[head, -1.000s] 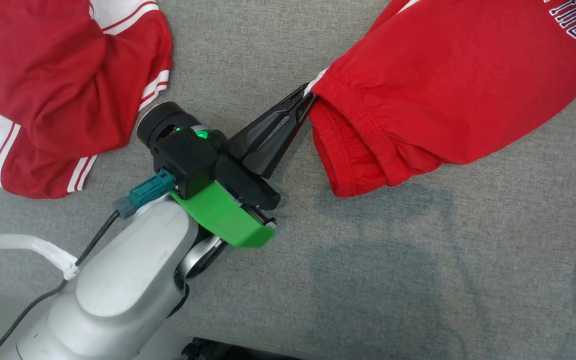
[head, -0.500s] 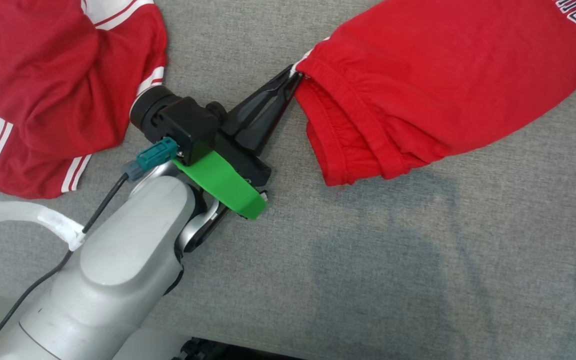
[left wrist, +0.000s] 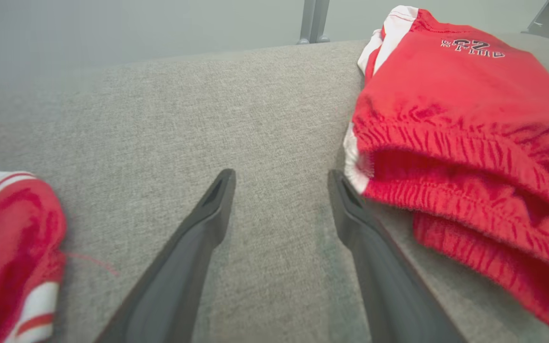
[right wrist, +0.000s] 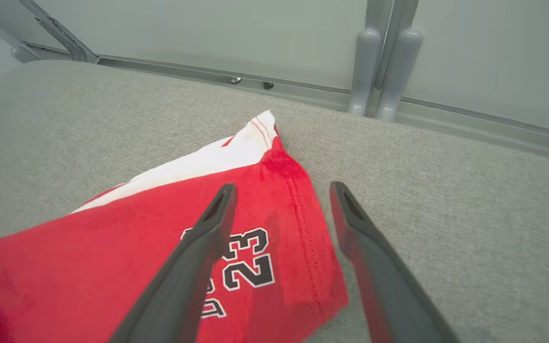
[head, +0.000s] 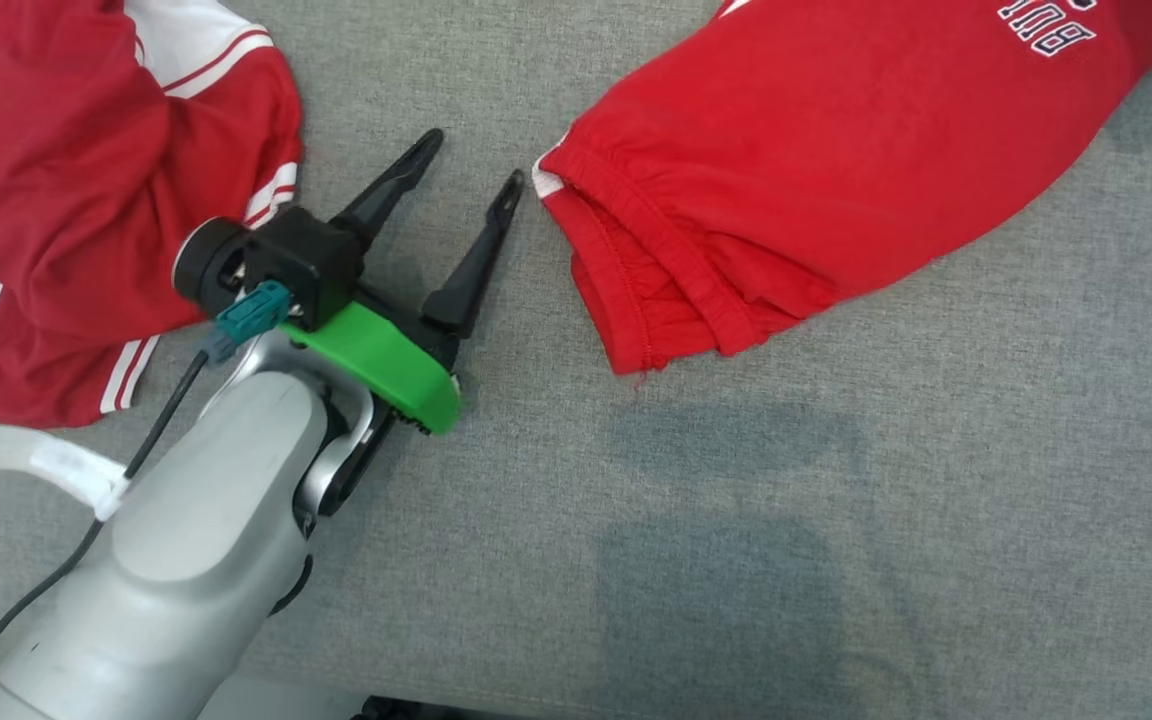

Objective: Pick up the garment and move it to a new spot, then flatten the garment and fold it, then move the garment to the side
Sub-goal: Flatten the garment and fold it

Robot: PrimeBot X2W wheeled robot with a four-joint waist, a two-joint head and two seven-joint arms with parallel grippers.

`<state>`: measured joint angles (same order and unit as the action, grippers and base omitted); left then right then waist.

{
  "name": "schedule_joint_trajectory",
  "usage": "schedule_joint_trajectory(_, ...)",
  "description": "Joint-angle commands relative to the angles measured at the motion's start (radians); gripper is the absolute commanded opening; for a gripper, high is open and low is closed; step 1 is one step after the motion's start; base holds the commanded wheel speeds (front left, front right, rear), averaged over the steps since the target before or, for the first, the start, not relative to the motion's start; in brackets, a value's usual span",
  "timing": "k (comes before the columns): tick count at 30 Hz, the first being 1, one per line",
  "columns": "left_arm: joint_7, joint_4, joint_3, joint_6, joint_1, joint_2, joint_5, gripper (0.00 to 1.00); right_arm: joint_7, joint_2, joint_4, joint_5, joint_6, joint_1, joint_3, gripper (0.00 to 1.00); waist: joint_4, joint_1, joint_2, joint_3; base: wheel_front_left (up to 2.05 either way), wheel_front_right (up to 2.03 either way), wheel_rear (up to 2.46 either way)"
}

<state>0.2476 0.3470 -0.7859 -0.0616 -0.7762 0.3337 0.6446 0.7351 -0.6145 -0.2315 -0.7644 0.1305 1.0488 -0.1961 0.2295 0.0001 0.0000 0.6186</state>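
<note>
Now the left gripper has let go of the red garment and stands wide open, just beside it. The right gripper is open wide too, over the garment's numbered corner, near the far edge of the gray tabletop.

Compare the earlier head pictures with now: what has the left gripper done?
The left gripper has let go of the red shorts at the waistband corner: its fingers, pinched there before, stand spread beside it. Shorts and the red-and-white garment still lie on the grey surface.
</note>
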Motion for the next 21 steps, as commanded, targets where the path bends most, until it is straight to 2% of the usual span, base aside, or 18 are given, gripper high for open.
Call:
schedule_joint_trajectory(1,0.001,-0.008,0.006,0.014,0.014,0.008,0.006,1.00,-0.007,-0.014,0.007,0.019,0.000,-0.014,0.002,1.00,0.002,-0.0001,0.0000,-0.005,0.00,0.00,0.00)
schedule_joint_trajectory(3,0.005,-0.022,0.018,0.050,0.032,0.028,-0.013,1.00,-0.016,-0.038,0.012,0.048,0.001,-0.038,0.003,1.00,0.011,-0.0001,0.0000,-0.004,0.00,0.00,0.00)
schedule_joint_trajectory(7,0.015,-0.081,0.060,0.132,0.081,0.031,-0.041,1.00,-0.028,-0.055,-0.001,0.088,0.000,-0.068,-0.008,1.00,0.038,-0.0001,0.0000,0.003,0.00,0.00,0.00)
schedule_joint_trajectory(11,0.018,-0.177,0.106,0.184,0.139,-0.001,-0.080,1.00,-0.034,-0.068,-0.041,0.129,0.001,-0.082,-0.027,1.00,0.079,-0.0001,0.0000,0.011,0.00,0.00,0.00)
schedule_joint_trajectory(15,0.017,-0.276,0.156,0.204,0.210,-0.037,-0.132,1.00,-0.020,-0.089,-0.081,0.155,0.000,-0.082,-0.046,1.00,0.115,-0.0001,0.0000,0.013,0.00,0.00,0.00)
schedule_joint_trajectory(21,0.018,-0.362,0.222,0.189,0.308,-0.071,-0.181,1.00,0.063,-0.101,-0.146,0.119,0.000,-0.112,-0.044,1.00,0.163,-0.0001,0.0000,-0.005,0.00,0.00,0.00)
